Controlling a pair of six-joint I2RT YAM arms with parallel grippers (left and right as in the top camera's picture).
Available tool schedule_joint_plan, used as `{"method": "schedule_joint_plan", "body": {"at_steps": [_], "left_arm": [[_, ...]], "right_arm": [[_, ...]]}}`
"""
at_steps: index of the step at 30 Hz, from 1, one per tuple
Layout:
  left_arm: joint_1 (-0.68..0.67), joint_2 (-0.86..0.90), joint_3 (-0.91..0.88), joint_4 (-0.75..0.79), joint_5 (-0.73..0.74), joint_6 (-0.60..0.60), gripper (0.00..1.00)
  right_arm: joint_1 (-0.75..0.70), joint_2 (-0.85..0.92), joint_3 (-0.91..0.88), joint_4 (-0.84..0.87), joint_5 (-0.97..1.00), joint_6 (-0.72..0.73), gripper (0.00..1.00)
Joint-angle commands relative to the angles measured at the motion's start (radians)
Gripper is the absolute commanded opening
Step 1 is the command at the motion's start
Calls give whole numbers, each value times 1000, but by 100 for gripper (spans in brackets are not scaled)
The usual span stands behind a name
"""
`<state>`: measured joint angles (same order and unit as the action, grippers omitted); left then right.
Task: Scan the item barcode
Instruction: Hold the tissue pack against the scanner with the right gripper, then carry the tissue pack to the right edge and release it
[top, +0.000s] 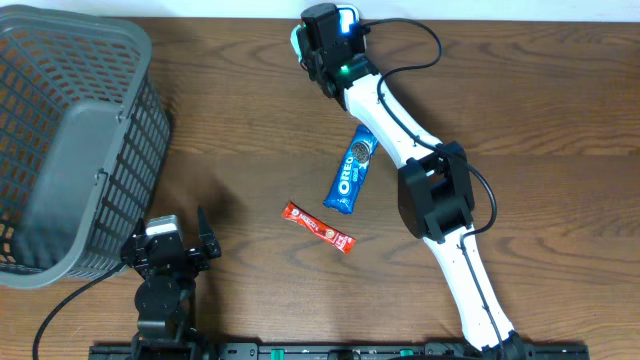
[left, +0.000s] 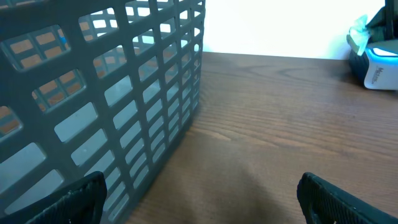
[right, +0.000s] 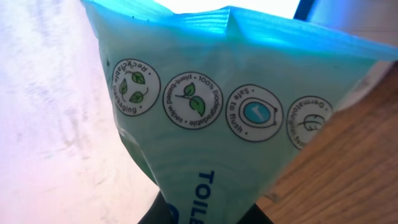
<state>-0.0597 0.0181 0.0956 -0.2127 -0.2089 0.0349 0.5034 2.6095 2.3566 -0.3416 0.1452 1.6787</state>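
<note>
A teal wipes packet (right: 224, 106) with round printed icons fills the right wrist view, and my right gripper (right: 208, 214) is shut on its lower end. From overhead, the right gripper (top: 322, 45) is at the table's far edge, with the packet (top: 297, 40) showing at its left side. Beside it a white scanner (top: 347, 20) glows blue. In the left wrist view the scanner (left: 378, 67) sits far right with the packet (left: 359, 31) just above it. My left gripper (top: 170, 243) rests open at the front left, with nothing between its fingers (left: 74, 199).
A grey plastic basket (top: 70, 150) stands at the left, and its slatted wall (left: 112, 93) is close to the left gripper. A blue Oreo packet (top: 351, 170) and a red snack bar (top: 319, 227) lie mid-table, next to the right arm.
</note>
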Motion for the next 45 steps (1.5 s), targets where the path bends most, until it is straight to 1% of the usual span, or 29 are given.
{"method": "schedule_joint_plan", "body": {"at_steps": [1, 4, 13, 18, 21, 24, 26, 29, 31, 33, 36, 38, 40, 43, 44, 45], "left_arm": [[4, 0, -26, -6, -5, 16, 98], [4, 0, -26, -6, -5, 16, 98], [4, 0, -26, -6, -6, 16, 98], [4, 0, -26, -6, -6, 16, 98], [4, 0, -26, -6, -6, 16, 98], [4, 0, -26, -6, -5, 16, 98], [4, 0, -26, -6, -5, 16, 98], [4, 0, -26, -6, -6, 16, 98], [4, 0, -26, -6, -5, 16, 98], [4, 0, -26, -6, -6, 16, 98], [4, 0, -26, -6, -5, 16, 98], [4, 0, -26, -6, -6, 16, 98], [4, 0, -26, -6, -5, 16, 98], [4, 0, -26, -6, -6, 16, 98], [4, 0, -26, -6, -5, 16, 98], [4, 0, -26, -6, -6, 16, 98]], "right_arm": [[-8, -3, 16, -8, 18, 24, 2], [-19, -3, 16, -7, 38, 1, 2], [-45, -3, 16, -28, 40, -10, 2], [-60, -8, 23, -106, -17, -41, 2], [-84, -31, 34, -185, -83, -94, 1], [-120, -84, 37, -286, -198, -196, 2], [-150, -137, 37, -386, -278, -283, 2], [-195, -215, 37, -584, -289, -402, 1], [-235, -263, 37, -731, -256, -467, 2], [-275, -298, 37, -847, -201, -503, 2], [-348, -335, 37, -1001, -75, -550, 2], [-418, -343, 37, -1126, 35, -613, 2], [-475, -342, 35, -1230, 122, -629, 2], [-559, -334, 18, -1339, 295, -629, 2], [-585, -333, 10, -1358, 344, -629, 1], [-614, -333, -6, -1357, 395, -660, 1]]}}
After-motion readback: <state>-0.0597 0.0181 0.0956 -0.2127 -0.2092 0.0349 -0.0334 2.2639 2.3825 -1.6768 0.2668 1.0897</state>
